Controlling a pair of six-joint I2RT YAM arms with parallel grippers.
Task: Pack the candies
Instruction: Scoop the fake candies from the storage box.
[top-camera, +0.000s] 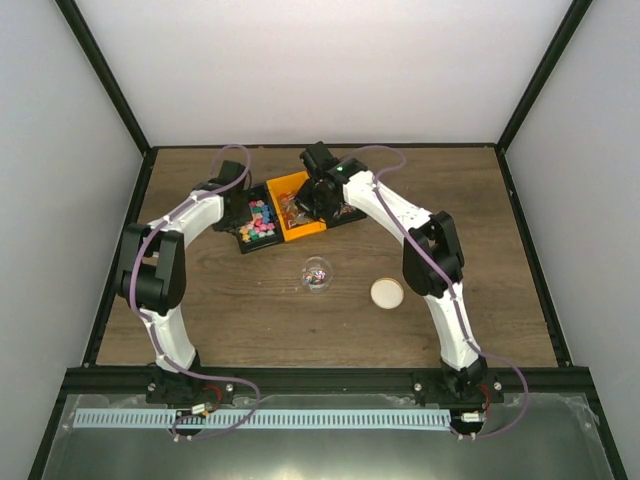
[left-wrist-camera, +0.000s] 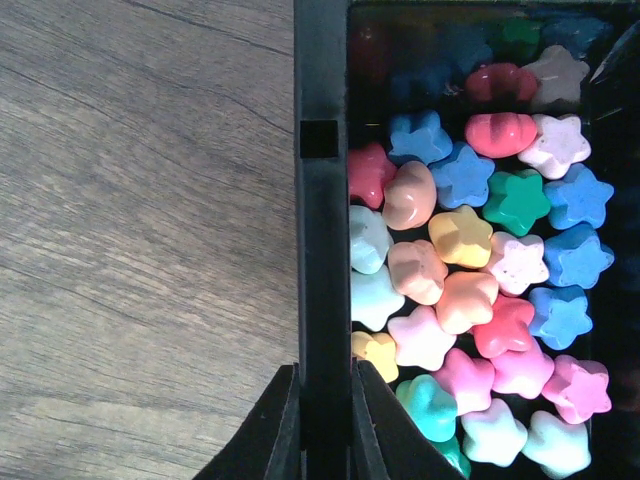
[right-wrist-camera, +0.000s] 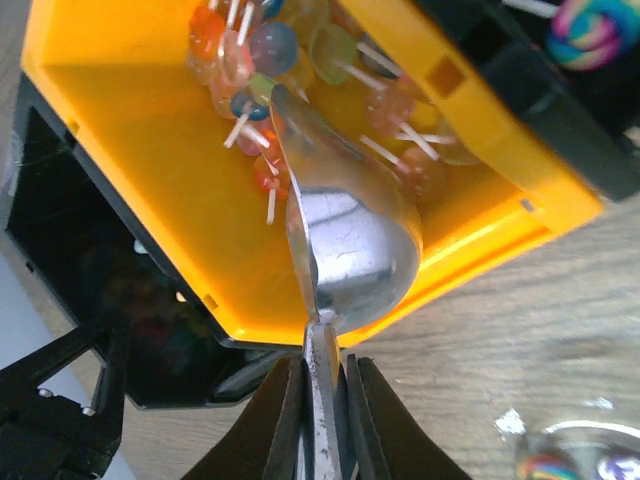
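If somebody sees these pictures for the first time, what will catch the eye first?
The bright candies, many star-shaped, fill the black tray, whose wall the left gripper clamps. Beside it, the right gripper holds a shiny metal scoop reaching into the orange bin of lollipops. Nearer the arms are a clear jar and a cream lid.

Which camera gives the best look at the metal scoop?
The right wrist view: the scoop takes up the middle of the frame, its handle pinched by the right gripper, its tip among lollipops. From the top the arm largely hides it; the left wrist view misses it.
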